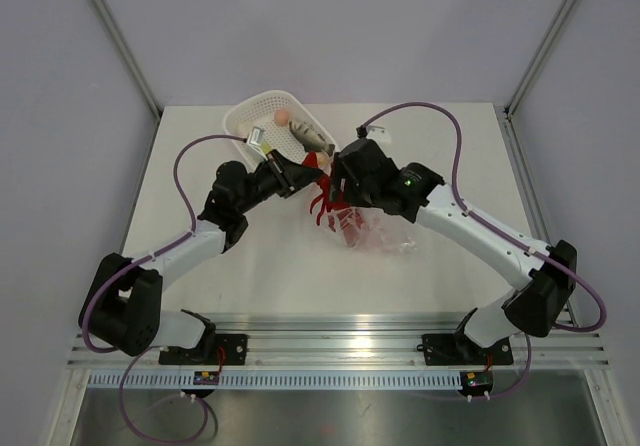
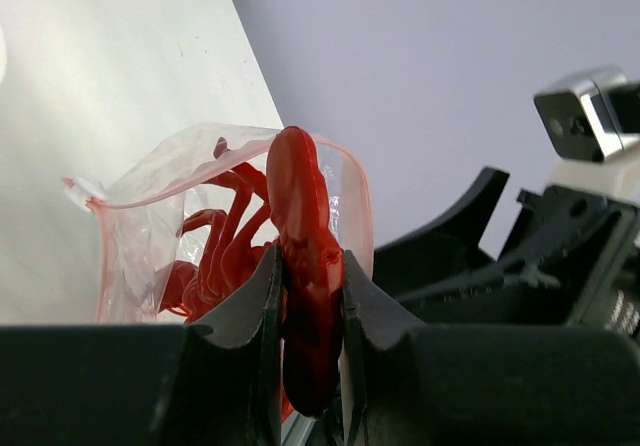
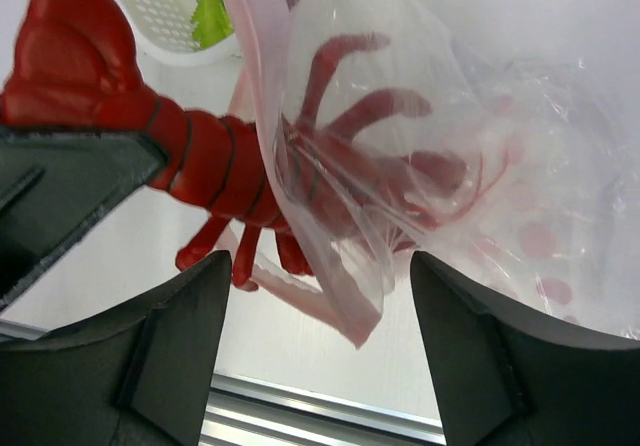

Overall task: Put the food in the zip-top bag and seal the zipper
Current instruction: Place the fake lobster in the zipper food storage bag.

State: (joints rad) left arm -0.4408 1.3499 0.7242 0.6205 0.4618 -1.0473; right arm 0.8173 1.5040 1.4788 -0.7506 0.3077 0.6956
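Your left hand (image 2: 310,266) is clamped on the tail of the red lobster (image 2: 300,196). Its head and legs are inside the mouth of the clear bag (image 3: 520,166), and its tail sticks out. Your right hand (image 3: 318,276) is wide open with a finger on either side of the bag, gripping nothing. The bag's pink zipper (image 3: 255,66) is unsealed. Beyond the bag, the white basket (image 1: 250,116) on the bench (image 1: 250,286) holds the grey fish (image 1: 305,131), a peach piece (image 1: 282,116) and the green vegetable (image 3: 215,6)
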